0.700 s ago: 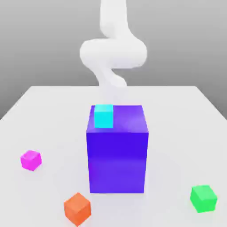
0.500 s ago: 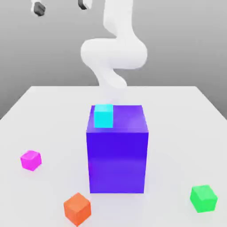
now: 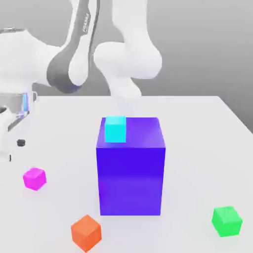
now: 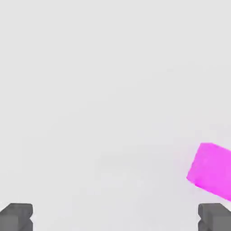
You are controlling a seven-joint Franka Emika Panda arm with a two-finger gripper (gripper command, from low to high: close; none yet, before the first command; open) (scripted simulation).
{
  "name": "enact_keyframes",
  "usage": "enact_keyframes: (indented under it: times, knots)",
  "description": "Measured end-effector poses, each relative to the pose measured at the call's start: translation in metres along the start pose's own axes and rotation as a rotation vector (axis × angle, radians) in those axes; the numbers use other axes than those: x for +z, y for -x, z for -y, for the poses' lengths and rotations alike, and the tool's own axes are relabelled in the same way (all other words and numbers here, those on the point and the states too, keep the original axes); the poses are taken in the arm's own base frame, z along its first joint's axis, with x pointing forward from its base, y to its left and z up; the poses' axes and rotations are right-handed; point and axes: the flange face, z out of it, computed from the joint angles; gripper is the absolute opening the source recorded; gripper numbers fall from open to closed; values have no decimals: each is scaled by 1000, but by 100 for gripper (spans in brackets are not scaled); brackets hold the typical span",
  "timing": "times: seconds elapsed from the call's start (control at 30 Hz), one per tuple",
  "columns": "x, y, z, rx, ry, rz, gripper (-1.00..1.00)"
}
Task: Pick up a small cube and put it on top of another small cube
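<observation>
While the orange cube (image 3: 86, 232) sits nearest the camera in the exterior view, towards that view's left, the green cube (image 3: 227, 220) lies a bit further back at the right, well apart from it. Both rest on the white bench (image 3: 197, 148). Next back, at the left, is the small pink cube (image 3: 34, 178), flat on the bench w/ nothing touching it. Approx. centre stands the big blue-purple block (image 3: 130, 165), much taller than the small cubes, w/ a cyan cube (image 3: 115, 129) on its top face at the left front corner. Pink cube and block are well apart.

Above and slightly behind the pink cube, at the left edge, hangs the hand (image 3: 7, 143), pointing down, clear of the bench. Hand view: fingertips (image 4: 16, 216) spread wide, one at each side of the frame, nothing btwn them but bare bench; pink cube (image 4: 210, 170) lies just beside one fingertip, tilted in that frame, not gripped. Behind the block rises the white arm (image 3: 129, 59), its base at the far side of the bench.
</observation>
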Motion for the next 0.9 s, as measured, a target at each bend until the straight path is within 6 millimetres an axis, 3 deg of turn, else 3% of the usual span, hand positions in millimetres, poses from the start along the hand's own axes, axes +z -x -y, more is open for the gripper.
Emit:
enact_keyframes:
  times: [0.07, 0.27, 0.3, 0.5, 0.57, 0.77, 0.8, 0.9]
  knots:
    - [30, -23, -14, 122, 51, -11, 0]
    - [92, -27, -24, 159, 71, -17, 0]
    - [100, -27, -25, 159, 71, -17, -100]
    - [104, -27, -26, 159, 70, -17, -100]
    - [95, -27, -24, 159, 70, -16, -100]
    - [40, -23, -16, 152, 59, -8, -100]
    - [29, -11, -7, 122, 39, 7, -100]
    - [9, 62, 0, -72, 11, 43, -100]
